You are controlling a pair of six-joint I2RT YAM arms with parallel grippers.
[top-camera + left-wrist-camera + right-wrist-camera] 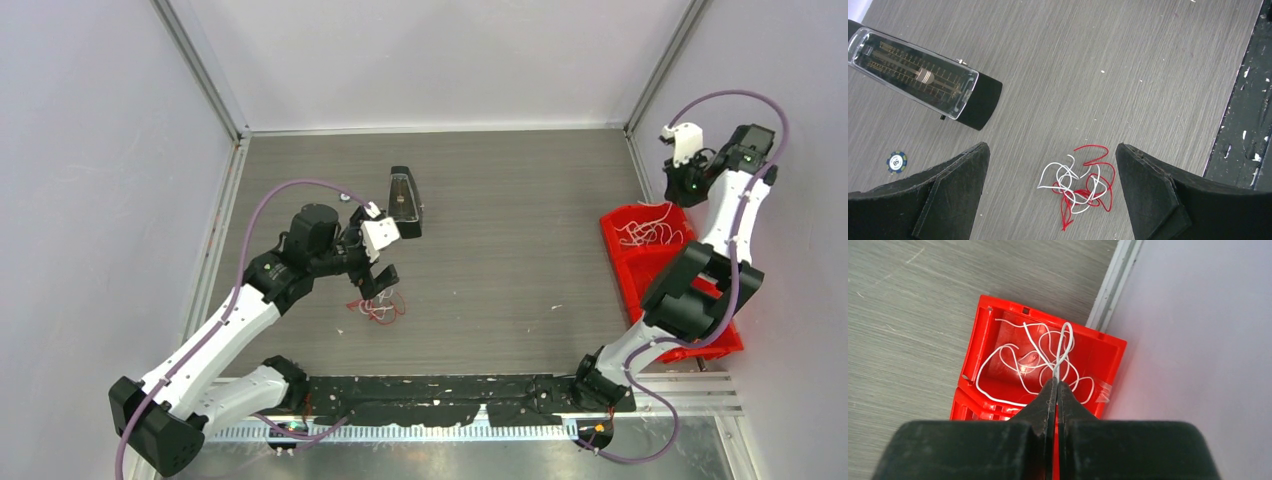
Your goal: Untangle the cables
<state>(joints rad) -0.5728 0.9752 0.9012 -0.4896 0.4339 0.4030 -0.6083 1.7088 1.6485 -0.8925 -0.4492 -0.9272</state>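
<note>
Hovering over the surface (500, 250), your left fingers (955, 192) are spread wide, one on each side of a small tangle of cables (1080, 187). They touch nothing. The tangle is red and white strands looped through each other, lying flat on the grey surface near the black strip at its near edge. From the top camera you see the same knot (378, 308) just below the left fingers (385, 275).

Over on the right, your right fingers (1045, 405) are pressed together, pinching a single white strand (1063, 347). Its loop sticks out past the tips, above the red bin (979, 335). More white cables (1018, 367) lie curled loosely inside that bin, in the compartment farther from the arm bases. The bin (612, 235) sits against the right wall of the cell, well apart from the tangle.

Two other things sit on your left side — a black metronome (923, 80) with a clear front lies on the surface beyond the fingers, and a small blue chip (897, 162) lies near it.
</note>
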